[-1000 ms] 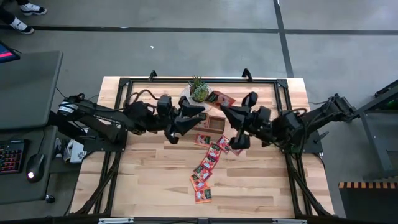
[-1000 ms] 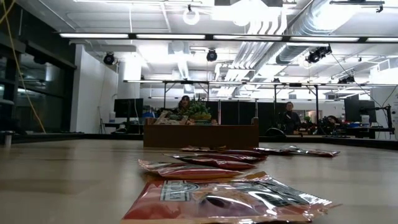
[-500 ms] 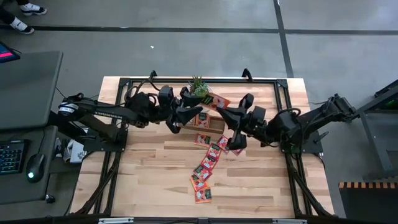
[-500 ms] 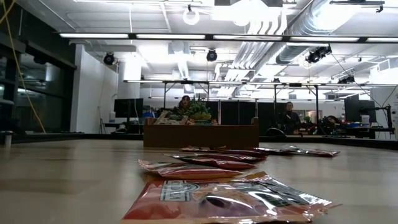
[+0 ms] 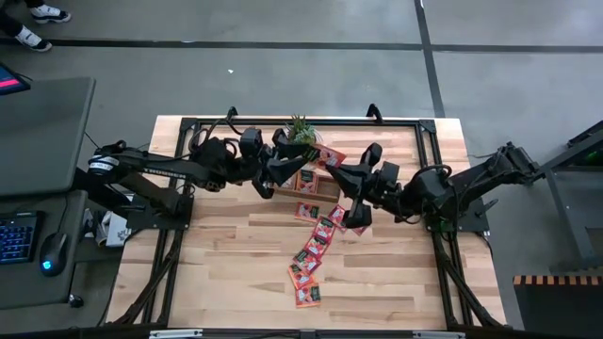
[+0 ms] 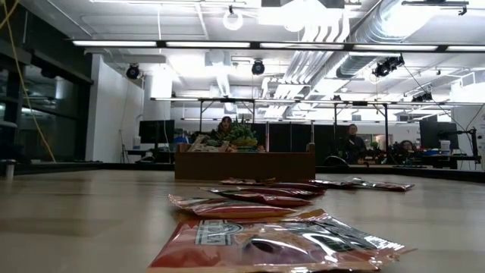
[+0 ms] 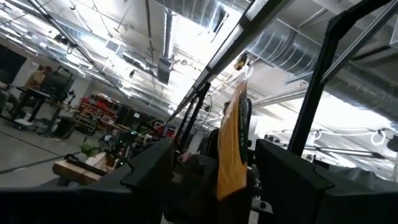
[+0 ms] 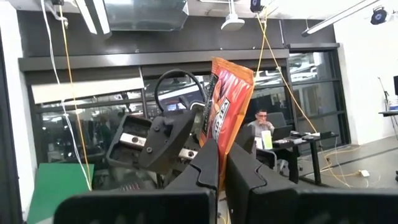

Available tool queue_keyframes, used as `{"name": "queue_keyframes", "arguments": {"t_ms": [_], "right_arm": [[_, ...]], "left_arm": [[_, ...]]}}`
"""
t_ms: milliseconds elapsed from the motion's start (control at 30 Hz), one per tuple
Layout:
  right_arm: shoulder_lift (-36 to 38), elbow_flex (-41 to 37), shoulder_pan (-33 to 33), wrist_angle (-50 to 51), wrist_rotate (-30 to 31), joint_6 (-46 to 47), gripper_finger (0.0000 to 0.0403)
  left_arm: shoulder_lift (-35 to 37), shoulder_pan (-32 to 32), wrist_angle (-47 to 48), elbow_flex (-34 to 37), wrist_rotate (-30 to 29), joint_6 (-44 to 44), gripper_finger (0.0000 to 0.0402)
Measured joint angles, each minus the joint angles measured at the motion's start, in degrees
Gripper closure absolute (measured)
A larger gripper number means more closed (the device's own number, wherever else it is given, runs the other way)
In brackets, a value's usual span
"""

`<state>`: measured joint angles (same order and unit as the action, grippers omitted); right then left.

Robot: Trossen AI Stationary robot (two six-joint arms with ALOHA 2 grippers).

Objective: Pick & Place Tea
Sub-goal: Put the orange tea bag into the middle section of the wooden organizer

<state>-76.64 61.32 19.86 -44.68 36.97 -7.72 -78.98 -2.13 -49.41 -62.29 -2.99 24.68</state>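
- Both arms had drawn closer over the far middle of the table (image 5: 217, 254) since a second earlier; the right gripper (image 5: 332, 172) had shifted toward the left one and the wooden tray (image 5: 325, 185).
- Right gripper's fingers (image 8: 208, 163) were pinched shut on one red-orange sachet (image 8: 225, 112), held upright on edge.
- Left gripper (image 5: 300, 168) faced it with fingers (image 7: 149, 165) partly open; that same sachet (image 7: 229, 146) stood between them, edge-on, contact unclear.
- Remaining tea sachets (image 5: 309, 254) lay in a loose trail from just beside the tray toward the near edge; the nearest one (image 6: 276, 243) lay flat.
- A small potted plant (image 5: 301, 135) stood at the tray's far side.
- A person (image 8: 262, 124) sat at a desk in the room behind.
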Motion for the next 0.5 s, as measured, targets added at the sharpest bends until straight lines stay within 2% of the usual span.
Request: {"name": "queue_keyframes", "arguments": {"t_ms": [500], "right_arm": [[0.0,0.0,-1.6,3.1,-1.3,4.3,0.0402]], "left_arm": [[0.0,-0.1,0.5,0.0,1.5,0.1,0.0177]]}}
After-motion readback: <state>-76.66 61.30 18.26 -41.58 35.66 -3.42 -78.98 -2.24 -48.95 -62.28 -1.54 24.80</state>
